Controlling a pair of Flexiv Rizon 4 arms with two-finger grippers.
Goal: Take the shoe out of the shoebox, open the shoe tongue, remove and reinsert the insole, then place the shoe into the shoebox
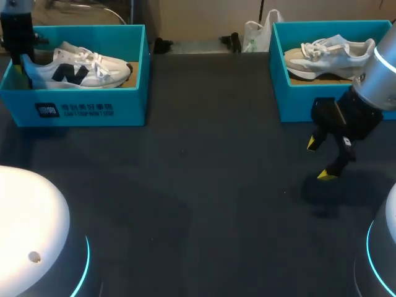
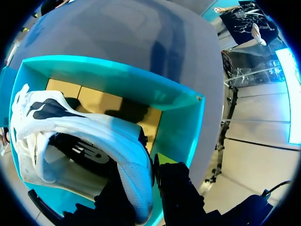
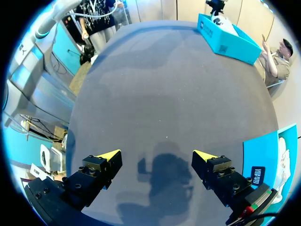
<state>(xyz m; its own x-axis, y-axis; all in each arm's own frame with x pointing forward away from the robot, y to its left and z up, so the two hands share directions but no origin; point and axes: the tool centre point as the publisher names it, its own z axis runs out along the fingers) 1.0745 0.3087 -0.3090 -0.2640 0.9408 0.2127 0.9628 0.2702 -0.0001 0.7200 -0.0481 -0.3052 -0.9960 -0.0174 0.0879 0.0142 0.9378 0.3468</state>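
Observation:
A white shoe (image 1: 80, 67) with a dark side logo lies in the teal shoebox (image 1: 93, 108) at the far left of the table. My left gripper (image 1: 23, 63) is down in that box at the shoe's heel. In the left wrist view the heel wall of the shoe (image 2: 94, 136) runs between the two black fingers (image 2: 176, 188), so the gripper (image 2: 149, 188) is shut on it. My right gripper (image 1: 322, 159) hangs open over the bare table in front of the right-hand box; its yellow fingertips (image 3: 109, 154) stand wide apart with nothing between them.
A second teal shoebox (image 1: 322, 102) at the far right holds a grey-beige shoe (image 1: 328, 55). A white plastic bag (image 1: 257, 34) lies at the table's back edge. The dark table surface (image 1: 204, 185) stretches between the boxes and the front edge.

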